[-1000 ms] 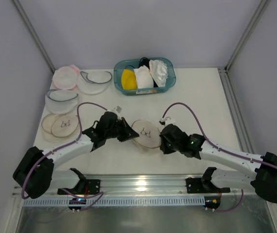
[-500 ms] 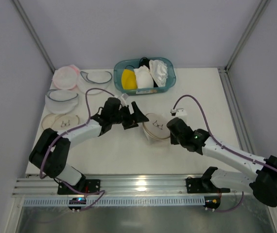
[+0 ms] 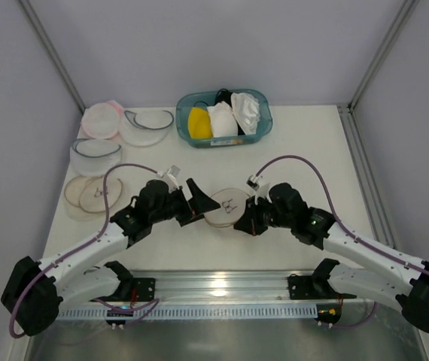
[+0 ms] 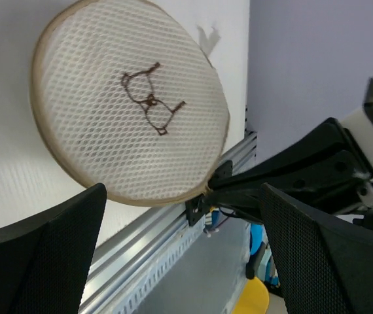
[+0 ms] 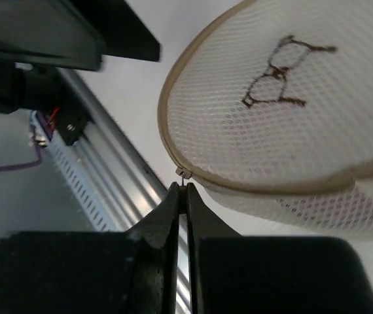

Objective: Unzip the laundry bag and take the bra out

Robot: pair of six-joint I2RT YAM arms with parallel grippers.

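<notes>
White mesh laundry bag [image 3: 226,204] — tan-rimmed

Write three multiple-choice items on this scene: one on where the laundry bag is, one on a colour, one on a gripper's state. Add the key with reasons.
1. Where is the laundry bag?
A. In the far left corner.
B. Over the middle of the table, between the left gripper and the right gripper.
C. Hanging off the near edge.

2. What colour is the bag's rim?
A. Dark blue.
B. Pink.
C. Tan-beige.

3. How do the left gripper's fingers stand?
A. Spread open, holding nothing.
B. Shut on the bag's rim.
C. Shut on a strap.

Key:
1 B: the top view shows the bag between the two arms' tips.
2 C: both wrist views show a beige band round the white mesh.
3 A: the left wrist view shows both fingers wide apart, with the bag beyond them.
</notes>
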